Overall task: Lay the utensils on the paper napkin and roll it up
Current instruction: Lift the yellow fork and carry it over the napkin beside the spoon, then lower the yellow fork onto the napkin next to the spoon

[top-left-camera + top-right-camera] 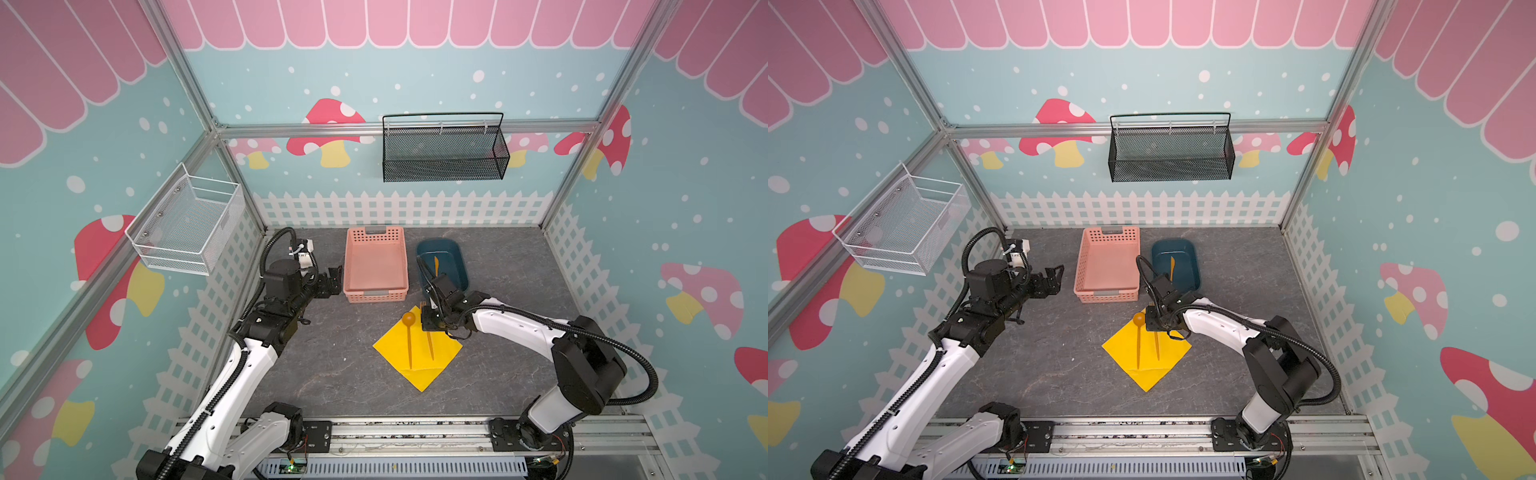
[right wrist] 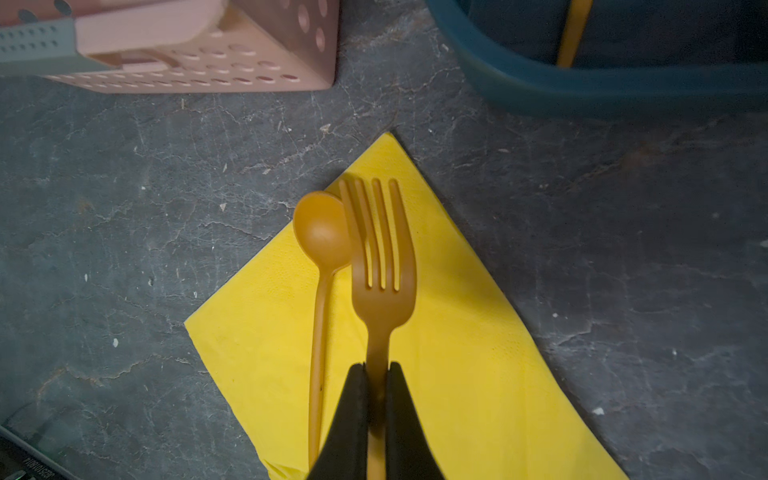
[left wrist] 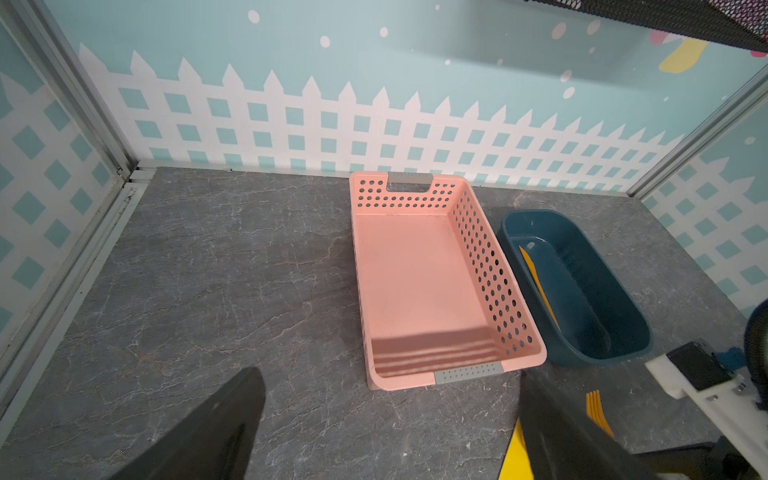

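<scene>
The yellow paper napkin (image 1: pixel 440 353) (image 1: pixel 1171 353) (image 2: pixel 457 332) lies flat on the grey table, one corner pointing to the back. A spoon (image 1: pixel 409 332) (image 2: pixel 322 237) rests lengthwise on it. My right gripper (image 1: pixel 430 322) (image 2: pixel 377 365) is shut on the handle of the fork (image 2: pixel 382 270), which it holds over the napkin just right of the spoon, tines toward the back. A third orange-yellow utensil (image 1: pixel 436 266) (image 3: pixel 538 282) lies in the blue tub (image 1: pixel 461 257). My left gripper (image 1: pixel 334 278) (image 3: pixel 388 372) hangs open and empty left of the pink basket.
The empty pink basket (image 1: pixel 376 296) (image 3: pixel 490 270) stands behind the napkin, the blue tub (image 3: pixel 623 307) to its right. A white wire basket (image 1: pixel 187 220) hangs on the left wall and a black mesh one (image 1: pixel 444 149) on the back wall.
</scene>
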